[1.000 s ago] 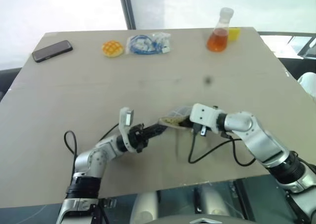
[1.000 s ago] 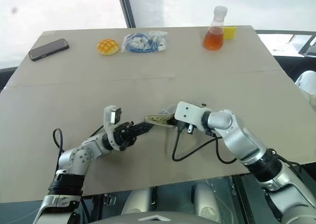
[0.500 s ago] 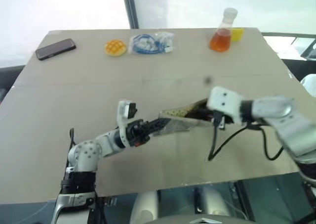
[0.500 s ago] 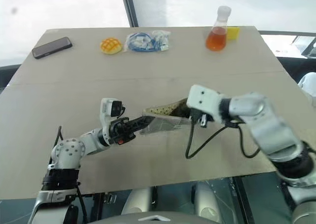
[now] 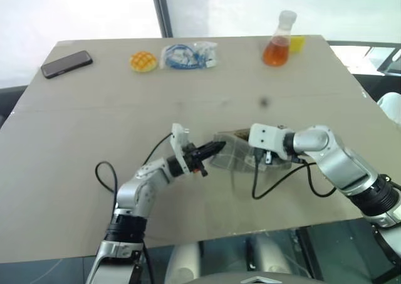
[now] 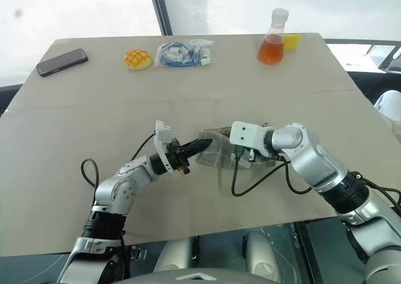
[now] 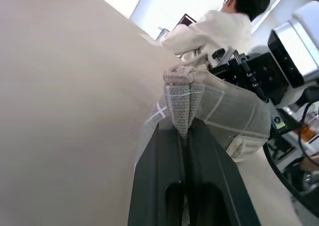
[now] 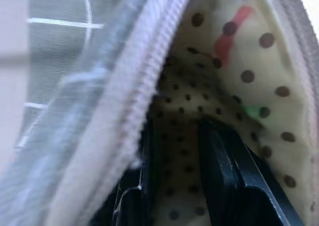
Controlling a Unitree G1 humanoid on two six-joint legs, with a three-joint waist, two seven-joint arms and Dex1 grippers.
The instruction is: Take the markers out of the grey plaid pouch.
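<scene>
Grey plaid pouch between both arms

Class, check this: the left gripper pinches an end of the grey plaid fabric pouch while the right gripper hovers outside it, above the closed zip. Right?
Not quite. The left gripper does pinch an end of the grey plaid fabric pouch, but the right wrist view shows the right gripper's fingers reaching inside the open zip, against the dotted yellow lining.

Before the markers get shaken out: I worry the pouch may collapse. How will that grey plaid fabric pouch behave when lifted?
Probably floppy: the grey plaid fabric pouch bunches and folds where the left gripper pinches its end. Likely light, since that one pinched corner seems enough to hold it. Its dotted yellow lining gapes unevenly, so the mouth may sag shut.
</scene>
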